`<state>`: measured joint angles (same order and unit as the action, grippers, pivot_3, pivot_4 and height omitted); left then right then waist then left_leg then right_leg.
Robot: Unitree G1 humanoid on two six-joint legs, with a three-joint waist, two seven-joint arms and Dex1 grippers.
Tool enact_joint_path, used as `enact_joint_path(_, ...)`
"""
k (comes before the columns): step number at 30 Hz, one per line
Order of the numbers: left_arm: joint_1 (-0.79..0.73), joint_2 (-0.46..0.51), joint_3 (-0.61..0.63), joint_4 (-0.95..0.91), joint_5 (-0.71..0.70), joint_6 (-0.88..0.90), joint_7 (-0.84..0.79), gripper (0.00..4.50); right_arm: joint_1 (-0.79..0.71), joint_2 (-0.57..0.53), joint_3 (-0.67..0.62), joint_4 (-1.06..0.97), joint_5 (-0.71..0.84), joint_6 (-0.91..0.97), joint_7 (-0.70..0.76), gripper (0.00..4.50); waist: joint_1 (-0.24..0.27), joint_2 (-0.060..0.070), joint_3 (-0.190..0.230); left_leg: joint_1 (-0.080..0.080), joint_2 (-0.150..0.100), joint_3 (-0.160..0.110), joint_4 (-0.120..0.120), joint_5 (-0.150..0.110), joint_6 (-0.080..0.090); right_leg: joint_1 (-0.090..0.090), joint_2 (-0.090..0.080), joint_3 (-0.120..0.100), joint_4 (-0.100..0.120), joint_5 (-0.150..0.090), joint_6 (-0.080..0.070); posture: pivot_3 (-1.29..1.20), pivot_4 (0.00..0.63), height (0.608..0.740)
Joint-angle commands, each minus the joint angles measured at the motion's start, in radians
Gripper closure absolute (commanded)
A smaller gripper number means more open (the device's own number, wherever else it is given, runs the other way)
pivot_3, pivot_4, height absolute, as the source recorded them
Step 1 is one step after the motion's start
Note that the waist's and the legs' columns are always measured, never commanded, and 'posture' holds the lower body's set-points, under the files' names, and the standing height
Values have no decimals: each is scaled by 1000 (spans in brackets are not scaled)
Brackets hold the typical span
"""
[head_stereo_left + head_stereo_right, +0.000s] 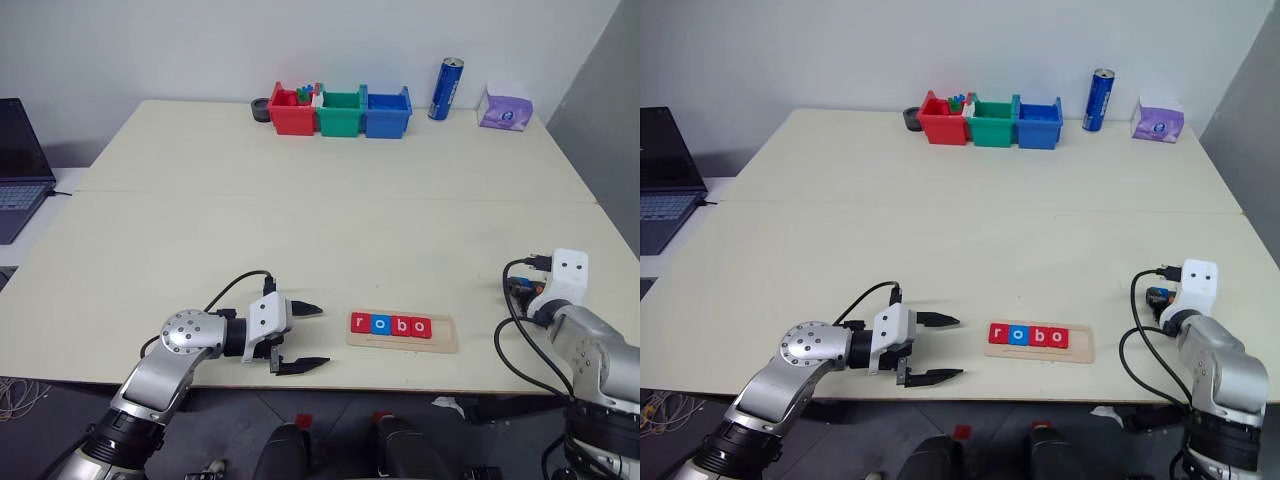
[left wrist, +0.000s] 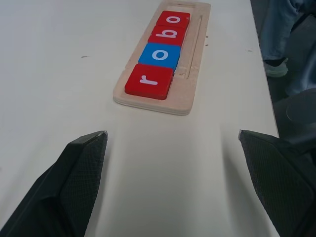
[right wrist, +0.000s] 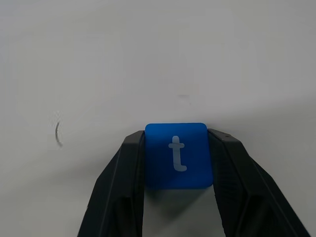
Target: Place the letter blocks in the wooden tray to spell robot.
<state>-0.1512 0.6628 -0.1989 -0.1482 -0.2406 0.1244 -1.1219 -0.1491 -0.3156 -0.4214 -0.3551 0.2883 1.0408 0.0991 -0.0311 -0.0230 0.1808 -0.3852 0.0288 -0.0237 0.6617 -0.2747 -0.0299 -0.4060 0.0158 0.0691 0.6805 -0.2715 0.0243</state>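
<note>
We see the wooden tray [image 1: 403, 331] lying near the front edge of the table [image 1: 300, 220], with four letter blocks [image 1: 391, 325] set in it in a row — red r, blue o, red b, red o — and its right end bare. The left pincer [image 1: 305, 338] hovers just to the left of the tray, pointing toward it; its two black fingers [image 2: 79, 173] stand wide apart and touch nothing. In the left wrist view the tray sits between those fingers but farther off, the r block nearest.

The right pincer [image 3: 177, 163] is out at the table's right side, well apart from the tray. Its wrist view shows its two fingers pressed against opposite sides of the blue t block [image 3: 177, 155] — clamped on it, the letter facing up, the pale table surface behind. We cannot tell whether the block rests on the table or is lifted off it.

At the far edge stand red, green and blue bins [image 1: 340, 111], a blue can [image 1: 446, 88] and a purple tissue pack [image 1: 505, 106]; a laptop [image 1: 20, 165] sits off to the left.
</note>
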Motion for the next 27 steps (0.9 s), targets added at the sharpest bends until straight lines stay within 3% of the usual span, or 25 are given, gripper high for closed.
enact_joint_path(1, -15, 1, 9, -7, -4, -18, -5, 0, 65, 53, 26, -182, 36, 81, -24, 3037, -1, 0, 0, 0, 0, 0, 0, 0, 0, 0, 0, 0, 0, 0, 0, 0, 150, 740)
enact_joint_path(8, -37, -5, 1, 10, -4, -22, -16, 0, 193, 171, 110, -388, 25, 153, -75, 3037, -3, 1, 0, 1, 0, 0, 0, 0, 0, 0, 0, 0, 0, 0, 0, 0, 150, 740)
enact_joint_path(20, -38, -11, -4, 23, 4, -36, -25, 0, 192, 234, 104, -338, 5, 186, -111, 3037, -3, -2, -2, 1, 1, 0, 0, 0, 0, 0, 0, 0, 0, 0, 0, 0, 150, 740)
enact_joint_path(27, -29, -14, -2, 21, 10, -42, -19, 0, 150, 280, 73, -346, 2, 163, -130, 625, -4, -7, -6, 1, 0, 0, 0, 0, 0, 0, 0, 0, 0, 0, 0, 0, 150, 740)
